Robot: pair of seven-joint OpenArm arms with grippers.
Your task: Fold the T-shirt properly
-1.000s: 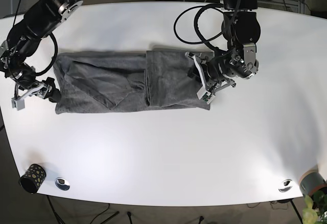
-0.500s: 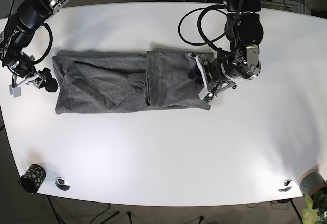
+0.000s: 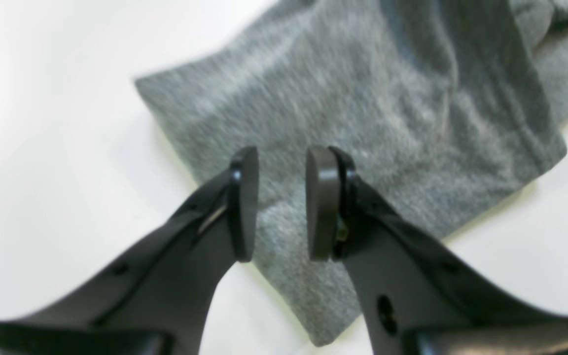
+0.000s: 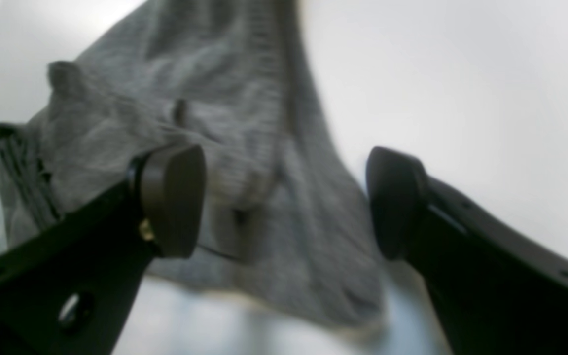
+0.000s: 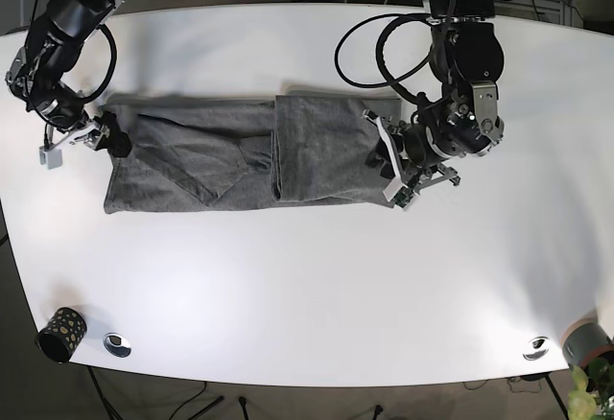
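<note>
The grey T-shirt (image 5: 221, 151) lies flat across the white table (image 5: 307, 286) as a long band, with its right part folded over. My left gripper (image 5: 384, 163) is over the shirt's right edge. In the left wrist view the left gripper (image 3: 279, 197) has a narrow gap between its jaws, with nothing in it, above the shirt's (image 3: 387, 98) corner. My right gripper (image 5: 86, 144) is at the shirt's left edge. In the right wrist view the right gripper (image 4: 284, 197) is wide open, low over rumpled cloth (image 4: 225, 123).
A black patterned cup (image 5: 61, 334) and a metal disc (image 5: 117, 344) sit at the front left. Another disc (image 5: 535, 347) and a plant pot (image 5: 587, 343) are at the front right. Cables loop off the left arm behind the shirt.
My right gripper has moved from just outside the shirt's left end inward and down, to its left edge. My left gripper has shifted slightly forward along the right edge.
</note>
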